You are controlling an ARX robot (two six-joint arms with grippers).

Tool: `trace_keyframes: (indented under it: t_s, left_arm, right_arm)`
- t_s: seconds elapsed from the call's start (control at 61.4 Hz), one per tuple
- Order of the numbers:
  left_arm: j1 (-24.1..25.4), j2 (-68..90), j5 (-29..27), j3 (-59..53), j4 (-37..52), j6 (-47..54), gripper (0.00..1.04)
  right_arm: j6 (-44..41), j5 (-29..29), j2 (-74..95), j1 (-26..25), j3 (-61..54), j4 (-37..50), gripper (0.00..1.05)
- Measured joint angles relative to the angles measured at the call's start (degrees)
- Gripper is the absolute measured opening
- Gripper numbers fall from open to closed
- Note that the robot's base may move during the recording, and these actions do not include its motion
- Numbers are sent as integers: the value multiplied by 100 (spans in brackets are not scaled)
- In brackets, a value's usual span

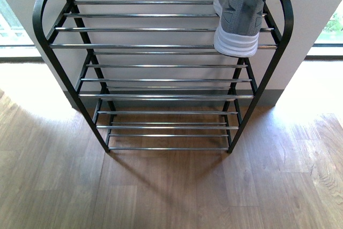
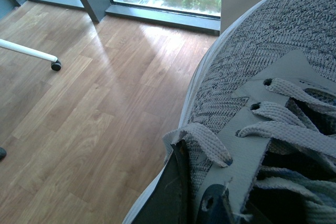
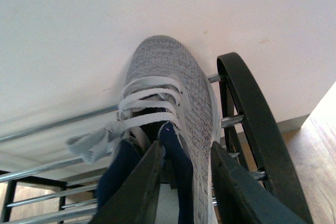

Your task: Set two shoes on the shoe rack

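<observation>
Grey sneaker (image 1: 239, 17), right pincer (image 3: 186, 150) opening at its collar, perched on top rods of shoe rack (image 1: 161, 46). Held other sneaker (image 2: 252, 77) clamped in left pincer (image 2: 186, 198).

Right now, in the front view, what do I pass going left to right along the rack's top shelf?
Left arched side piece → bare chrome rods → grey sneaker → right arched side piece

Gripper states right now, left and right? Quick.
Left gripper: closed on a grey sneaker, only one finger clearly in view.
Right gripper: opening at the other sneaker, at the shoe rack top tier.
</observation>
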Motion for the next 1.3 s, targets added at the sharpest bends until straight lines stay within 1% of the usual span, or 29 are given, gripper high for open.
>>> trace_keyframes:
  t_s: [0.081,0.13,0.195,0.261,0.31,0.342,0.375,0.407,0.44,0.472,0.538,0.603,0.668,0.701,0.815,0.847,0.977,1.026,1.043,1.14,1.303]
  left_arm:
    - [0,0,2,0,0,0,1]
    - [0,0,2,0,0,0,1]
    - [0,0,2,0,0,0,1]
    - [0,0,0,0,0,0,1]
    - [0,0,0,0,0,0,1]
    - [0,0,0,0,0,0,1]
    - [0,0,2,0,0,0,1]
    - [0,0,-2,0,0,0,1]
    - [0,0,-2,0,0,0,1]
    - [0,0,2,0,0,0,1]
    - [0,0,4,0,0,0,1]
    - [0,0,4,0,0,0,1]
    - [0,0,2,0,0,0,1]
    - [0,0,0,0,0,0,1]
    - [0,0,2,0,0,0,1]
    - [0,0,4,0,0,0,1]
    - [0,0,4,0,0,0,1]
    - [0,0,2,0,0,0,1]
    - [0,0,2,0,0,0,1]
    - [0,0,-2,0,0,0,1]
    - [0,0,7,0,0,0,1]
  right_arm:
    - [-197,-79,-457,-37,-299,-31,47]
    - [-435,-79,-820,-90,-551,-42,57]
    - [-866,-15,-1241,-173,-920,35,68]
    - [-1390,-22,-1620,-293,-1370,365,78]
    - [-2022,-13,-1943,-439,-1799,789,87]
    - [-2190,-144,-2092,-542,-2072,1130,89]
    - [-2273,-439,-2286,-678,-2461,1812,82]
    - [-2280,-533,-2468,-780,-2826,2382,75]
    - [-2295,-614,-2645,-846,-3174,2780,68]
    - [-2297,-660,-2780,-876,-3418,2966,63]
    - [-2299,-745,-2983,-905,-3794,3141,54]
    - [-2315,-846,-3309,-955,-4389,3305,39]
    - [-2317,-894,-3523,-994,-4721,3379,28]
    - [-2317,-898,-3600,-1016,-4824,3403,24]
    - [-2319,-933,-4004,-1113,-5294,3473,5]
    - [-2337,-957,-4105,-1132,-5401,3475,1]
    - [-2334,-1049,-4481,-1178,-5788,3473,1]
    - [-2339,-1329,-4669,-1331,-5954,3460,1]
    - [-2339,-1344,-4706,-1360,-5987,3456,1]
    - [-2337,-1340,-5084,-1517,-6260,3357,1]
    - [-2339,-1366,-5678,-1526,-6623,3097,1]
